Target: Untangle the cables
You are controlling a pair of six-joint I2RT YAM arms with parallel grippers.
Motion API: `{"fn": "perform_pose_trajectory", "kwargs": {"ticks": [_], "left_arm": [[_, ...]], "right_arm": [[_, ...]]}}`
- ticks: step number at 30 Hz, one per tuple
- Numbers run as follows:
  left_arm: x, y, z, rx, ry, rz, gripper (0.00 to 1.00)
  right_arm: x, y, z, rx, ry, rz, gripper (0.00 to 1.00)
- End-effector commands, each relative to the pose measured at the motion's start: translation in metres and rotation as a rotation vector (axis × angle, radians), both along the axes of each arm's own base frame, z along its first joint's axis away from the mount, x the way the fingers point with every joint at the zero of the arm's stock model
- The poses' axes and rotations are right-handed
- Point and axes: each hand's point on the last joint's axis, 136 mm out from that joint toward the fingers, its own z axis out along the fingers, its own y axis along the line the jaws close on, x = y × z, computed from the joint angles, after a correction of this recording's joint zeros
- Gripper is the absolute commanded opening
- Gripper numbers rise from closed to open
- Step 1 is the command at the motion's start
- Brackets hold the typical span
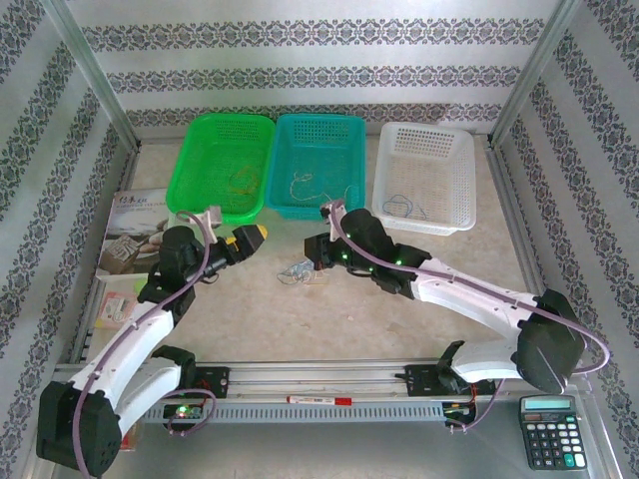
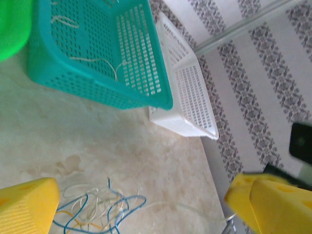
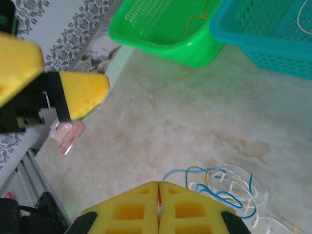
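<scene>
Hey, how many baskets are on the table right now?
3. The green basket is at the back left, the teal basket is beside it in the middle, and the white basket is on the right. None seems hidden.

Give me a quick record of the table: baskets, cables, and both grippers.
Baskets: green basket, teal basket, white basket, in a row at the far edge
Inside: yellowish cable, whitish cable, blue cable, one each
Tangle: blue, white and yellowish cables on the table
Left gripper: open, apart from the tangle
Right gripper: shut beside the tangle; hold unclear
</scene>
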Motion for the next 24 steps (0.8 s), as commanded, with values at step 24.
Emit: {"fn": "perform_pose_trajectory", "kwargs": {"ticks": [24], "left_arm": [[-0.02, -0.059, -0.033, 0.246, -0.165, -0.19, 0.99]], "right_arm": [[-0.007, 0.012, 0.085, 0.189, -0.06, 0.069, 0.0]]}}
